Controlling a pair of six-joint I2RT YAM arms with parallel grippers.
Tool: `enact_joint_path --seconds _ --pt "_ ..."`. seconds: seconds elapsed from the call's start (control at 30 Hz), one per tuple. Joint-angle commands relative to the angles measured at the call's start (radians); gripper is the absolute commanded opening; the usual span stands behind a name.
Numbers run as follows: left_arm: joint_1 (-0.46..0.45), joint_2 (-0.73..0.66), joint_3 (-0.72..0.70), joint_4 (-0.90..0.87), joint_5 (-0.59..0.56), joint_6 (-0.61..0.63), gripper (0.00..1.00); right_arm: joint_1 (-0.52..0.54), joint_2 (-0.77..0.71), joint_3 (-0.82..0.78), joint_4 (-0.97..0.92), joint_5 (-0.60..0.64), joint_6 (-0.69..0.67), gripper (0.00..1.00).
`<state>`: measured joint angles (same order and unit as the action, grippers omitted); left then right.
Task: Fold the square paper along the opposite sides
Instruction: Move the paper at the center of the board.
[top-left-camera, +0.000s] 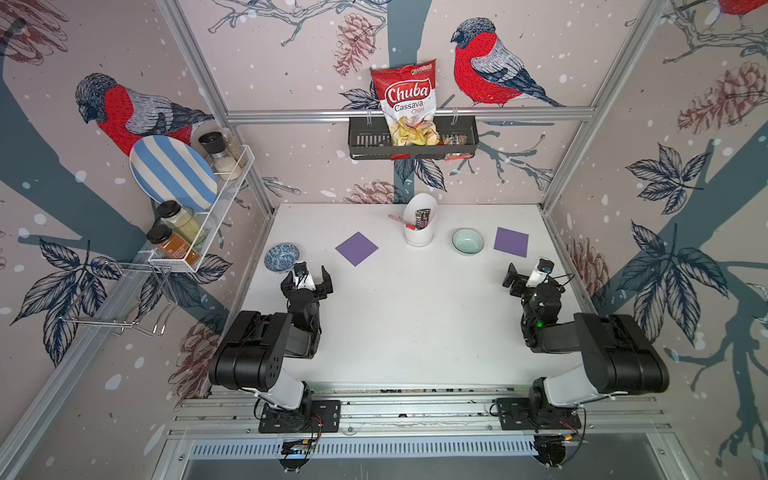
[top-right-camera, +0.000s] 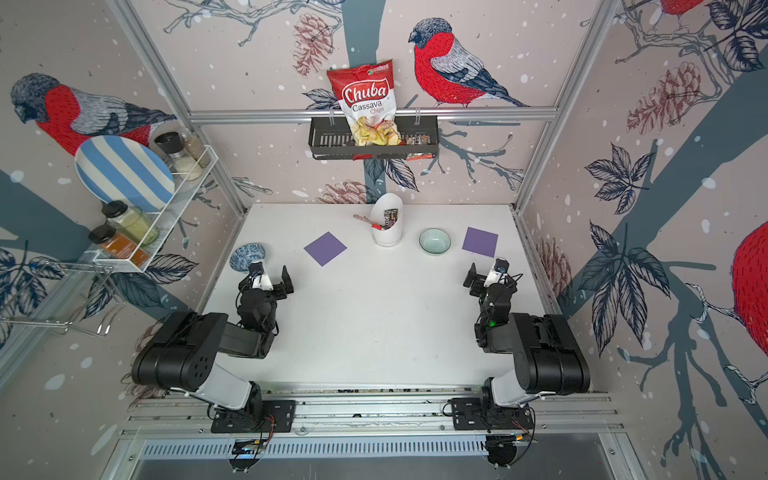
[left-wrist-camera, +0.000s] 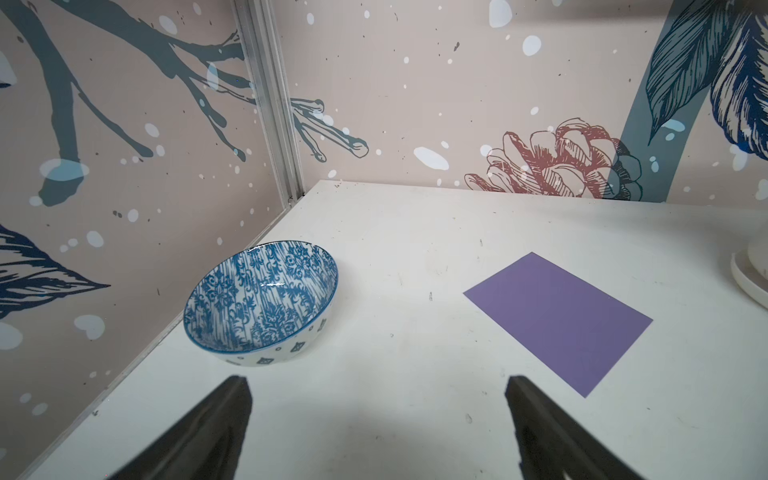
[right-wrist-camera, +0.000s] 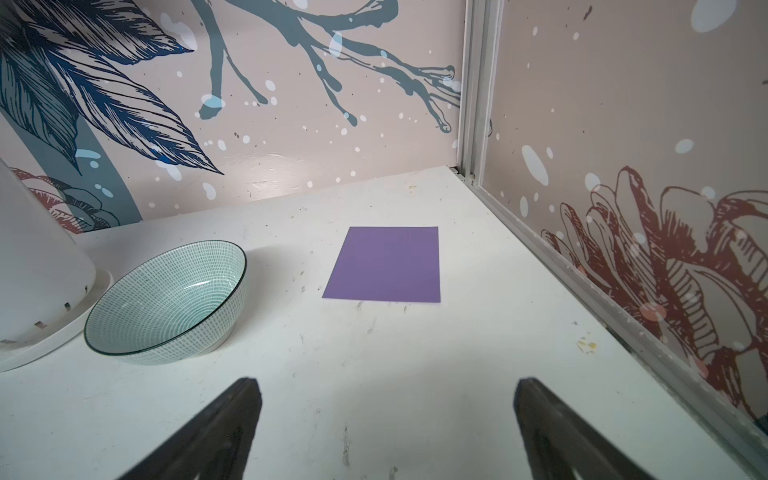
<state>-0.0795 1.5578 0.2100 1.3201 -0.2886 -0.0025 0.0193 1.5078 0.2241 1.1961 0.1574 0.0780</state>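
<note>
Two purple square papers lie flat and unfolded on the white desk (top-left-camera: 415, 316). In both top views the left purple paper (top-left-camera: 356, 248) sits turned like a diamond. It lies between the blue patterned bowl (top-left-camera: 281, 257) and the white holder (top-left-camera: 419, 228) and touches neither. The right purple paper (top-left-camera: 511, 242) lies just beside the pale green bowl (top-left-camera: 468, 241), on the side toward the right wall, with its edges nearly square to the desk's far edge.

The left fingers (left-wrist-camera: 216, 428) stand wide apart and hold nothing. In the left wrist view bare desk shows between them, and the blue patterned bowl and the left purple paper lie ahead, both untouched. In the top views the left arm is folded low, with its fingers near the blue patterned bowl.

The right fingers (right-wrist-camera: 224, 428) are spread just as wide and are empty. The right wrist view shows the right purple paper ahead of them, apart from the tips, with the pale green bowl and the base of the white holder near it.

The white holder carries a few small items, and one with a red end sticks out over its rim. On the back wall a black basket (top-left-camera: 361, 137) holds a red bag of cassava chips (top-left-camera: 409, 95). On the left wall a wire rack (top-left-camera: 226, 203) carries a blue-striped plate (top-left-camera: 172, 172) and several jars.
</note>
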Motion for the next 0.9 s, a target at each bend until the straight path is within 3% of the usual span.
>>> enact_joint_path --seconds 0.0,0.77,0.87 --pt "0.004 -0.001 0.003 0.031 0.009 -0.003 0.98 0.001 -0.002 0.001 0.027 0.010 -0.001 1.00" --pt "0.007 -0.002 0.005 0.025 0.019 -0.004 0.96 0.000 -0.011 0.005 0.037 -0.012 -0.016 1.00" --pt "0.000 -0.099 0.046 -0.111 -0.002 0.001 0.95 0.084 -0.113 0.112 -0.247 0.091 -0.069 0.94"
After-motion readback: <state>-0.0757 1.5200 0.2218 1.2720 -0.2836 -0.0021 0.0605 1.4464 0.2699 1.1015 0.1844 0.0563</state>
